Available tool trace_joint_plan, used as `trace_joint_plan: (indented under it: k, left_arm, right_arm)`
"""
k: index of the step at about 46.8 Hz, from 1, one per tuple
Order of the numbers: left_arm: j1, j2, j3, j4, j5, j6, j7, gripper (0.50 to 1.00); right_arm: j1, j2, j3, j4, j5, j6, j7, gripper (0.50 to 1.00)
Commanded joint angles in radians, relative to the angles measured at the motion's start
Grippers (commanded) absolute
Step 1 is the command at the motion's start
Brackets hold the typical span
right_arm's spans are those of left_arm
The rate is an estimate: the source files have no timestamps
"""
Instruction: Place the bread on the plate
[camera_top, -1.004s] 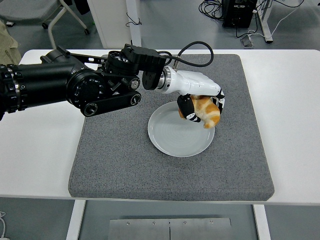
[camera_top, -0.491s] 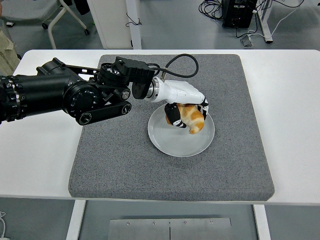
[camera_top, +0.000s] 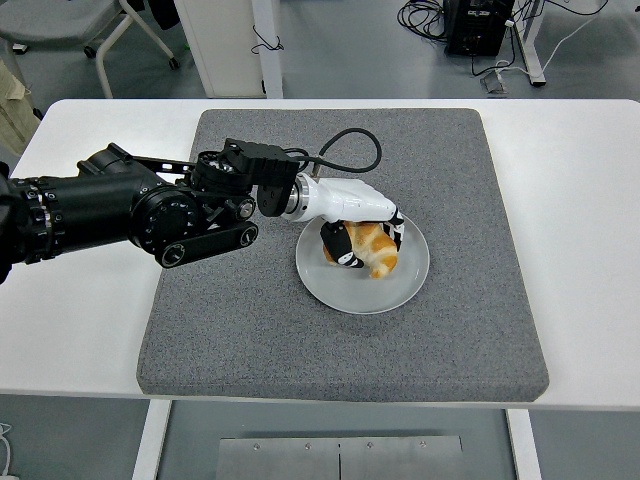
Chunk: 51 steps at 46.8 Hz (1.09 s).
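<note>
Holding the croissant (camera_top: 376, 248) low over the white plate (camera_top: 405, 287), our left hand (camera_top: 352, 232) has its fingers wrapped around the pastry; we cannot tell whether it already rests on the plate. The plate sits on the grey mat (camera_top: 240, 330) on the tabletop (camera_top: 590, 200) and contains nothing else. Risk, in our judgement: if the fingers open unevenly, the croissant may roll toward the rim, or a finger may nudge the plate.
</note>
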Motion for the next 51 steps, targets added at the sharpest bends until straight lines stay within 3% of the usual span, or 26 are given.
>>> trace_joint_plan:
  k: [1,12,13,14,15,19,39,51]
  left_arm:
    - [0.006,0.0,0.0,0.001,0.015,0.004,0.0,0.5]
    - [0.004,0.0,-0.009,0.001,0.013,0.004,0.003,0.514]
    - [0.001,0.0,-0.011,0.001,0.01,0.004,0.002,0.661]
    - [0.0,0.0,-0.012,0.001,0.009,0.004,0.002,0.763]
    - [-0.002,0.001,-0.014,0.001,0.004,0.004,0.002,0.811]
    - [-0.005,0.003,-0.018,-0.001,-0.002,0.0,0.0,0.88]
    - [-0.016,0.018,-0.047,-0.007,-0.008,-0.006,-0.002,0.924]
    - [-0.065,0.035,-0.09,-0.015,-0.099,-0.034,-0.002,0.968]
  right_arm:
    - [0.0,0.0,0.0,0.0,0.0,0.0,0.0,1.0]
    - [0.0,0.0,0.0,0.0,0.0,0.0,0.0,1.0]
    - [0.0,0.0,0.0,0.0,0.0,0.0,0.0,1.0]
    - [0.0,0.0,0.0,0.0,0.0,0.0,0.0,1.0]
    - [0.0,0.0,0.0,0.0,0.0,0.0,0.0,1.0]
    - [0.0,0.0,0.0,0.0,0.0,-0.001,0.0,1.0]
    - [0.0,0.0,0.0,0.0,0.0,0.0,0.0,1.0]
    - [0.0,0.0,0.0,0.0,0.0,0.0,0.0,1.0]
